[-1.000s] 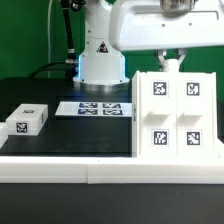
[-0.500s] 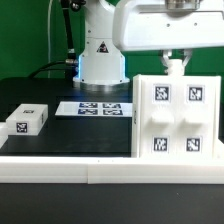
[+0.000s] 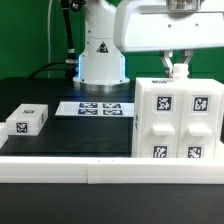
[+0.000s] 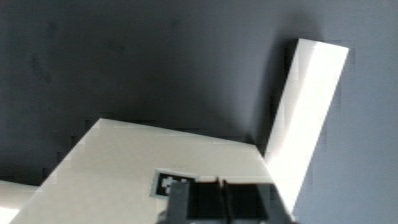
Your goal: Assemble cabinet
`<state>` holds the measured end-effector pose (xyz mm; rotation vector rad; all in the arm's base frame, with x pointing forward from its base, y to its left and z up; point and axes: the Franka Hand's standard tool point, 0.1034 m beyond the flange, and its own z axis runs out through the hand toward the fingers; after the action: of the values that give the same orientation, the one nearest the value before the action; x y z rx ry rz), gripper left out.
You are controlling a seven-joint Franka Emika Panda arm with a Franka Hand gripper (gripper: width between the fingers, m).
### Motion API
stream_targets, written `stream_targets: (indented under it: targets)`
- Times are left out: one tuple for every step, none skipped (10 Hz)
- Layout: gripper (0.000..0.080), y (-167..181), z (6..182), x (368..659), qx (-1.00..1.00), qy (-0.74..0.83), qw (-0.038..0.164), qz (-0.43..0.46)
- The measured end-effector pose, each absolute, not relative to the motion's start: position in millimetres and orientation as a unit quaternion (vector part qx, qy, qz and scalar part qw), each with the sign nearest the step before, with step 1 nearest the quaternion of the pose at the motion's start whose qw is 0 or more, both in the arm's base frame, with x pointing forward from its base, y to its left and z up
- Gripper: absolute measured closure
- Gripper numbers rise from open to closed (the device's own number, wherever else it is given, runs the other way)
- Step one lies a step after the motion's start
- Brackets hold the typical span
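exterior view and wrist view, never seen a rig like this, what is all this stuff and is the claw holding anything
The white machine is a robot arm with a two-finger gripper. The exterior view is from a camera off the arm; the wrist view is from one on its wrist. On the black table are the cabinet, a big white box with square tags, a small white block and the flat marker board. The gripper is shut, at the cabinet's top edge; it is holding nothing.
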<state>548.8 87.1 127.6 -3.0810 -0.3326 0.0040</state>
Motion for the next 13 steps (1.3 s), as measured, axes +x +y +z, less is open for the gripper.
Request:
stream_targets:
  targets:
    - [0.0778,87,127.6,549,-0.994,-0.107,0.021,0.001]
    - [0.0778,87,127.5,549,-0.994,-0.107,0.021,0.001]
    - [0.0583,87,127.5,549,-0.994,-0.107,0.021,0.001]
    - [0.0583,87,127.4,549,-0.994,-0.107,0.021,0.001]
    - [0.0411,87,127.4,549,-0.994,-0.107,0.021,0.002]
    - [0.0206,87,127.3,549,-0.994,-0.107,0.021,0.002]
    - [0.0206,87,127.3,549,-0.994,-0.107,0.021,0.002]
    - [0.0056,87,127.3,549,-0.994,-0.107,0.021,0.002]
    - [0.0056,85,126.9,548,-0.994,-0.103,0.022,-0.001]
    - [0.0011,75,121.7,534,-0.996,-0.084,0.021,-0.004]
    - [0.0002,67,117.6,516,-0.998,-0.067,0.019,0.004]
    - [0.0002,63,114.4,511,-0.998,-0.063,0.018,0.004]
    - [0.0002,52,106.4,501,-0.998,-0.058,0.015,0.005]
